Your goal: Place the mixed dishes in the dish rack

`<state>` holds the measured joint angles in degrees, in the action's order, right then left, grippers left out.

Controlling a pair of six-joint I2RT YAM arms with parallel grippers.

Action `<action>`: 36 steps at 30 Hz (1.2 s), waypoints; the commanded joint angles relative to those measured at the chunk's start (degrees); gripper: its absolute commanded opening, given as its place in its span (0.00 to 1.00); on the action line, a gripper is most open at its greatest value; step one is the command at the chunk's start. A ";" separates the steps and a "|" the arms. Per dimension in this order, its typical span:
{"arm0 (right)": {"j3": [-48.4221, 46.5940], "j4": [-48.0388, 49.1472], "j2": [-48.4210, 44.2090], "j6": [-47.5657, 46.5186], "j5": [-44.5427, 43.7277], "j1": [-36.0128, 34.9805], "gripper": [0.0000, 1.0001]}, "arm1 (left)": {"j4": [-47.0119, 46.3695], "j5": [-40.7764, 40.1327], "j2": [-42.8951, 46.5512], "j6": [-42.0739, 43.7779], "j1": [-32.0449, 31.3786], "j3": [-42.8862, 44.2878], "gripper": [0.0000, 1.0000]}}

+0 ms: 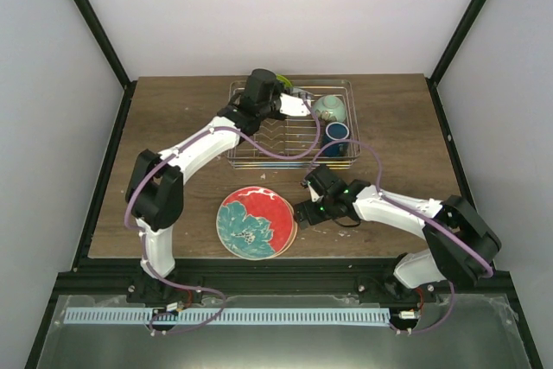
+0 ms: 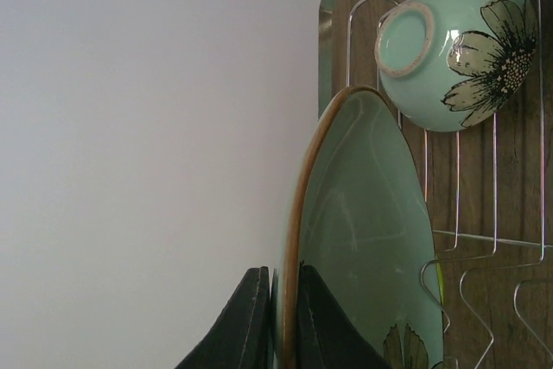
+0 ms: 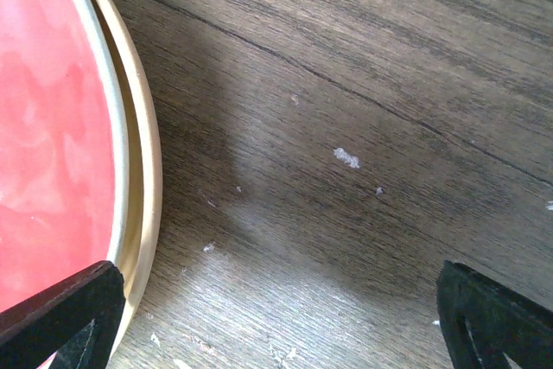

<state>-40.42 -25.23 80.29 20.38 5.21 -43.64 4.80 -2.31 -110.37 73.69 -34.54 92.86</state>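
Observation:
The dish rack (image 1: pixel 259 146) stands at the back middle of the table. My left gripper (image 1: pixel 292 108) is over it, shut on the rim of a green plate (image 2: pixel 371 231) with a brown edge and flower print, held on edge above the rack wires (image 2: pixel 471 238); its fingertips (image 2: pixel 257 287) pinch the rim. The mint-green bowl (image 1: pixel 329 109) lies tipped in the rack, foot ring showing (image 2: pixel 458 49). The dark-blue mug (image 1: pixel 337 133) sits in the rack near it. The red floral plate (image 1: pixel 255 222) lies on the peach-tan plate (image 3: pixel 145 162) on the table. My right gripper (image 1: pixel 304 212) is open and empty at their right edge (image 3: pixel 276 308).
The wooden table (image 1: pixel 389 127) ends at black frame posts on both sides and a white wall behind. The right arm lies across the near right of the table. A lime-green sliver (image 1: pixel 300 92) shows at the rack's back edge.

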 commanded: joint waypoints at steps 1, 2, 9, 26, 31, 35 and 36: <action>0.59 0.79 0.28 0.08 0.19 0.57 1.00 | -2.61 -2.46 -1.77 0.45 0.75 1.33 0.00; 0.73 0.89 0.36 0.03 0.23 0.57 1.00 | -2.60 -2.67 -1.74 0.67 0.81 1.28 0.00; 1.11 1.80 1.51 0.21 0.95 0.57 1.00 | -0.15 -1.17 -0.06 2.31 1.22 3.64 0.00; 1.13 2.57 3.06 0.18 1.33 0.57 1.00 | 0.87 0.18 3.33 6.53 0.32 4.88 0.00; 1.17 3.14 3.62 0.18 1.63 0.57 1.00 | 1.08 -0.13 4.13 6.82 -0.50 4.87 0.00; 1.45 3.46 3.84 0.18 1.82 0.57 1.00 | 1.09 -0.30 4.93 6.88 -1.13 4.53 0.00; 1.53 3.52 3.82 0.12 1.88 0.57 1.00 | 1.03 -0.37 5.12 6.90 -1.21 4.52 0.00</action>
<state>-39.90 -22.39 82.87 20.40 6.59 -43.57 9.65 -2.44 -110.37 78.74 -34.98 95.37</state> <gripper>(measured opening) 0.999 0.087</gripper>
